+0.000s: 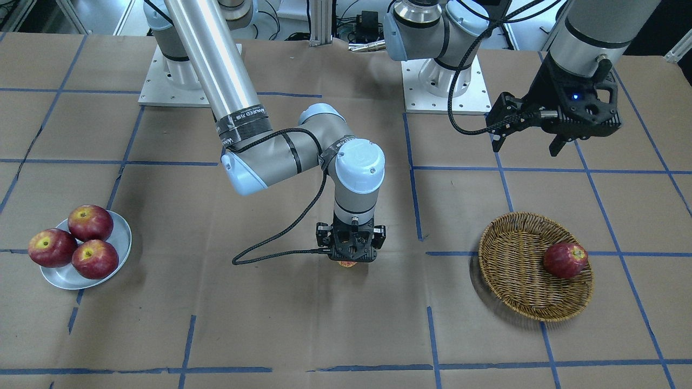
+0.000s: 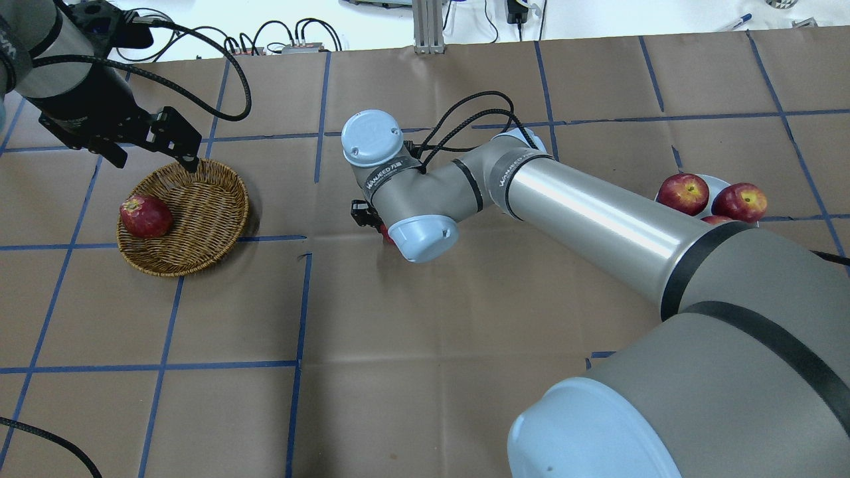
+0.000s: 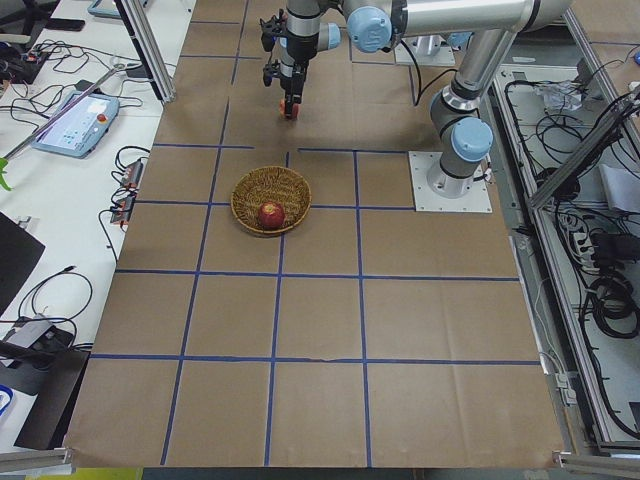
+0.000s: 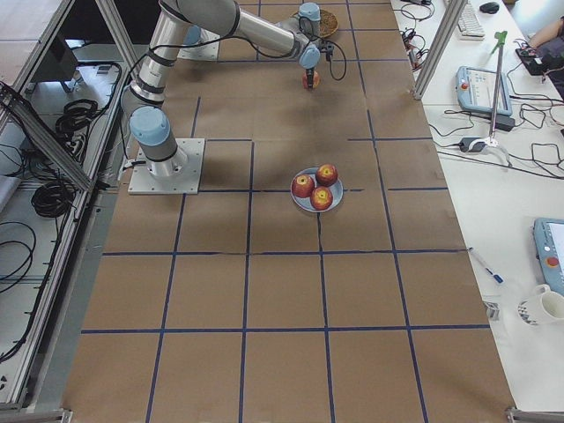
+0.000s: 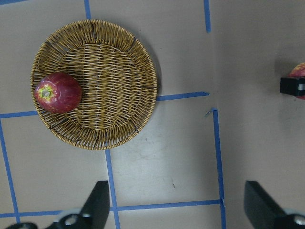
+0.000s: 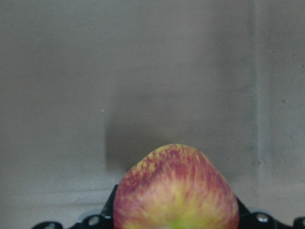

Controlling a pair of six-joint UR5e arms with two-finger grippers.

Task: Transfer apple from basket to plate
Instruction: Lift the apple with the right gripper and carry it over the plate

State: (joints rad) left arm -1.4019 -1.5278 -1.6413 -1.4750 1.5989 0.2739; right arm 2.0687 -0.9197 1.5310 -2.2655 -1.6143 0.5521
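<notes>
The apple (image 1: 346, 264), red streaked with yellow, sits between the fingers of my right gripper (image 1: 350, 258) at the table's middle, low over the paper. It fills the bottom of the right wrist view (image 6: 176, 191). The gripper is closing on it. The wicker basket (image 1: 519, 281) stands on my left side and shows in the left wrist view (image 5: 109, 86). My left gripper (image 1: 527, 147) hangs open and empty above the table beside the basket. The grey-white plate (image 1: 121, 237) lies on my right side, apart from both grippers.
A dark red apple (image 1: 565, 260) lies in the basket at its edge. Three dark red apples (image 1: 81, 243) fill the plate. The right arm's forearm (image 2: 597, 219) stretches low across the table toward the middle. Blue tape lines grid the brown paper.
</notes>
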